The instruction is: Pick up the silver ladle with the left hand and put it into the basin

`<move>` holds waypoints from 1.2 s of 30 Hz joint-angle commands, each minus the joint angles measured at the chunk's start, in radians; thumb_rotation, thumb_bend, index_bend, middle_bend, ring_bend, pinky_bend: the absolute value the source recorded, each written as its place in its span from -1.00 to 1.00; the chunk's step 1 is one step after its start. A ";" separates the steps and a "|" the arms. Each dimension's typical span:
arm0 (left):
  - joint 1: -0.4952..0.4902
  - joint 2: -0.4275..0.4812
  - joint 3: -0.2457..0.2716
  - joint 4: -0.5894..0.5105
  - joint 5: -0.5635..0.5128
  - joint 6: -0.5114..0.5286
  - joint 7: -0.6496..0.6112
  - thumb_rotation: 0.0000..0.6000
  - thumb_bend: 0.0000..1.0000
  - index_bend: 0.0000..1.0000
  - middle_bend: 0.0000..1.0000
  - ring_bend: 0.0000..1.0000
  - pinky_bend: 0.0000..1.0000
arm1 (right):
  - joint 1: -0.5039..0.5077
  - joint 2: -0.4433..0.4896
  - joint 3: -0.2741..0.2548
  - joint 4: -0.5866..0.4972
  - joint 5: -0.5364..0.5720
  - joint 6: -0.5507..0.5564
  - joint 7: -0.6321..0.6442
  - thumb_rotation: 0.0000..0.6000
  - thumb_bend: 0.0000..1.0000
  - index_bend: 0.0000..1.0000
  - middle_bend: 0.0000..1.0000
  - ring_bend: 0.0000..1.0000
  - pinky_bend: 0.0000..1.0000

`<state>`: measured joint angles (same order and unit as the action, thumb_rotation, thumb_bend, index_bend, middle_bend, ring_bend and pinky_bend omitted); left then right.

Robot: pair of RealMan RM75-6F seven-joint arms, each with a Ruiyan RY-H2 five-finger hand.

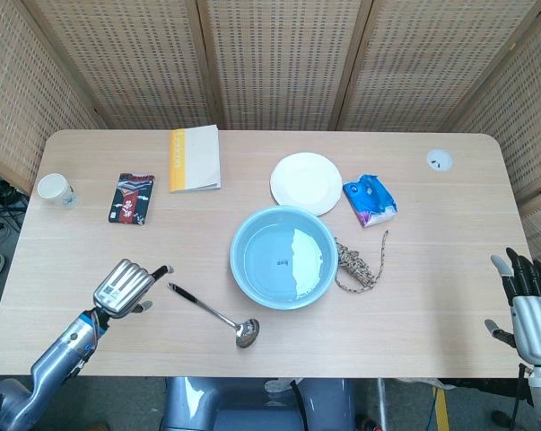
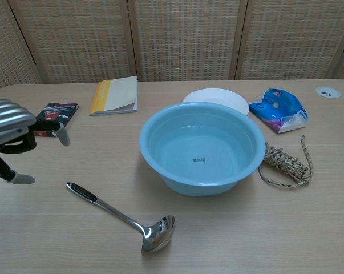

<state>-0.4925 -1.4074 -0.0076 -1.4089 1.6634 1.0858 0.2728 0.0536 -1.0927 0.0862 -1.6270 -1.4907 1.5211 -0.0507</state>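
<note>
The silver ladle [image 1: 214, 314] [image 2: 121, 217] lies flat on the table near the front edge, black handle end to the left, bowl to the right. The light blue basin [image 1: 283, 256] [image 2: 201, 146] stands just right of it, with water in it. My left hand [image 1: 126, 285] [image 2: 12, 134] hovers over the table a short way left of the ladle's handle, fingers apart, holding nothing. My right hand [image 1: 527, 301] hangs open off the table's right edge, far from both objects.
Behind the basin lie a white plate [image 1: 306, 183] and a blue packet [image 1: 370, 199], and to its right a coil of rope [image 1: 358, 263]. On the left are a yellow-spined book [image 1: 195, 158], a dark card pack [image 1: 131, 197] and a paper cup [image 1: 55, 189].
</note>
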 commanded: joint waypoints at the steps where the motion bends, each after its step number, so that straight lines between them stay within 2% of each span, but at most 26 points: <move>1: -0.051 -0.073 0.021 0.086 0.002 -0.081 -0.013 1.00 -0.91 -0.17 1.00 1.00 1.00 | 0.002 -0.002 0.001 0.003 0.006 -0.006 -0.002 1.00 -1.00 -1.00 -1.00 -1.00 -1.00; 7: -0.073 -0.135 0.033 0.162 -0.009 -0.115 0.007 1.00 -0.50 -0.07 1.00 1.00 1.00 | 0.008 -0.007 0.002 0.008 0.018 -0.022 -0.010 1.00 -1.00 -1.00 -1.00 -1.00 -1.00; 12: -0.084 -0.180 0.037 0.214 -0.014 -0.117 0.010 1.00 -0.29 -0.07 1.00 1.00 1.00 | 0.010 -0.009 0.002 0.007 0.021 -0.026 -0.016 1.00 -1.00 -1.00 -1.00 -1.00 -1.00; 22: -0.096 -0.258 0.056 0.317 -0.009 -0.101 -0.038 1.00 -0.28 -0.11 1.00 1.00 1.00 | 0.013 -0.007 0.002 0.005 0.034 -0.040 -0.015 1.00 -1.00 -1.00 -1.00 -1.00 -1.00; 36: -0.117 -0.311 0.066 0.356 -0.015 -0.107 -0.032 1.00 -0.28 -0.14 1.00 1.00 1.00 | 0.016 -0.002 0.001 0.003 0.043 -0.054 -0.009 1.00 -1.00 -1.00 -1.00 -1.00 -1.00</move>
<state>-0.6077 -1.7149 0.0581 -1.0560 1.6509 0.9813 0.2381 0.0691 -1.0947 0.0869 -1.6239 -1.4475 1.4674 -0.0593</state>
